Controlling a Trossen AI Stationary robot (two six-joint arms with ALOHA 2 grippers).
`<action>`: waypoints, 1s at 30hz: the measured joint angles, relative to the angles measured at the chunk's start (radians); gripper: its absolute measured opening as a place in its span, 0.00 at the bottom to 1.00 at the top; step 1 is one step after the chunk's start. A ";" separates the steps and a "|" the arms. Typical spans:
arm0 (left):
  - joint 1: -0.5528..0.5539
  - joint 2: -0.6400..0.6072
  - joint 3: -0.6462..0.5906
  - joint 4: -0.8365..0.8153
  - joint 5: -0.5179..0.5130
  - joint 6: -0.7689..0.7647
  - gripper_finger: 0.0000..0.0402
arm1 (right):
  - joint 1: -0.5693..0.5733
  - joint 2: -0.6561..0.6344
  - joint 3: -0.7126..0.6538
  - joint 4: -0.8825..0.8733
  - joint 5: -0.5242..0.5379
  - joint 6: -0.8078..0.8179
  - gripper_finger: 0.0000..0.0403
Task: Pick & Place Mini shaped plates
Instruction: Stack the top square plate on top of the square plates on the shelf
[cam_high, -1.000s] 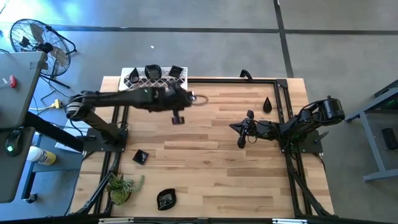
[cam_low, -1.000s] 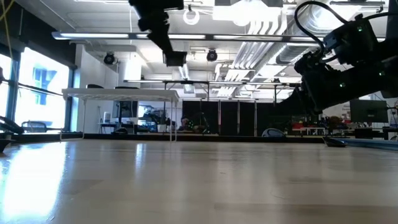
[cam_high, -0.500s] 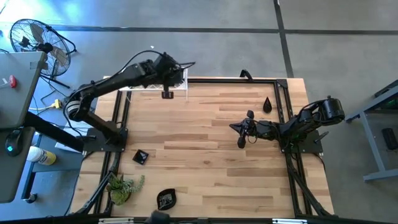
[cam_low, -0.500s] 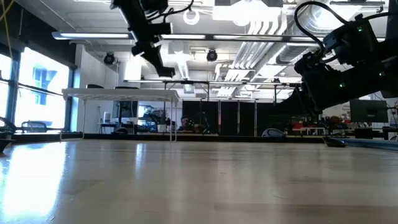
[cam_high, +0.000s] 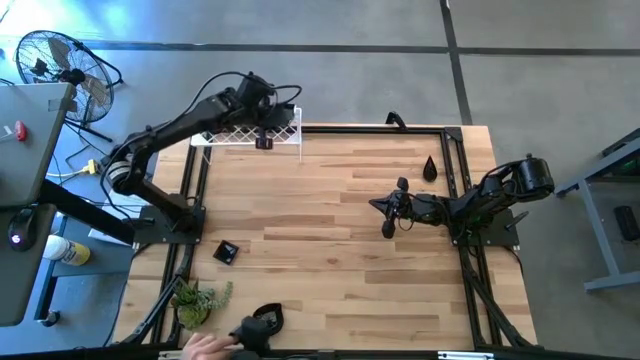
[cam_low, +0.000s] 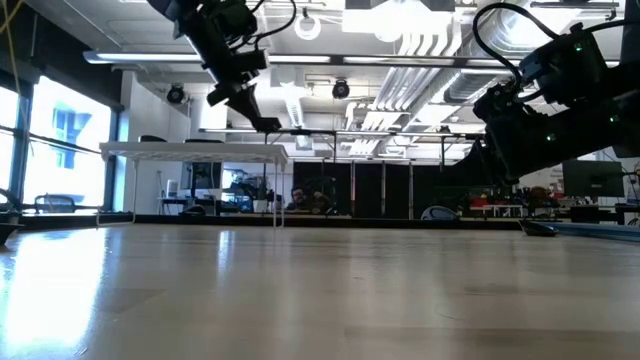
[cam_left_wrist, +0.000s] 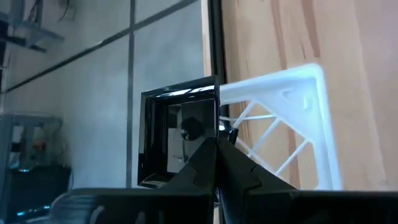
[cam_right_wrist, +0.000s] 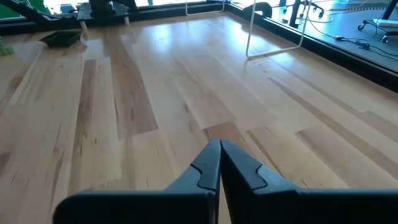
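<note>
My left gripper (cam_high: 262, 140) reaches over the white lattice rack (cam_high: 285, 128) at the table's far left corner, shut and empty above a square glossy black mini plate (cam_left_wrist: 179, 140). In the low view it hangs high (cam_low: 245, 105). My right gripper (cam_high: 388, 215) is shut and empty, and waits over the table's right half (cam_right_wrist: 219, 149). A square plate (cam_high: 226, 251) lies flat near the left edge. A teardrop plate (cam_high: 430, 168) stands near the far right. Another plate (cam_high: 267, 320) lies at the near edge. My left gripper holds nothing between the fingertips (cam_left_wrist: 200, 163). The plate sticks out beyond them, lifted above the table by the rack's corner (cam_left_wrist: 311, 78).
A person's hand (cam_high: 208, 346) reaches in at the near edge, at the plate lying there. A small green plant (cam_high: 198, 300) sits at the near left corner. Black frame rails run along the table's far and side edges. The middle of the wooden table (cam_high: 330, 240) is bare.
My left gripper has moved empty from over the table's middle toward the far left corner, ending over the white rack, and has tipped on the way. A person's hand has come in at the near edge by the plate there.
</note>
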 joint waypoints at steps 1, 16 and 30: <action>0.007 0.003 0.000 0.000 0.004 0.010 0.00 | 0.000 0.000 0.000 0.000 0.000 0.000 0.01; 0.032 0.077 0.001 0.002 -0.076 0.020 0.02 | 0.000 0.000 0.000 -0.008 0.007 -0.001 0.00; -0.016 0.077 0.001 0.024 -0.126 -0.055 0.30 | 0.000 0.000 0.000 -0.008 0.011 -0.001 0.01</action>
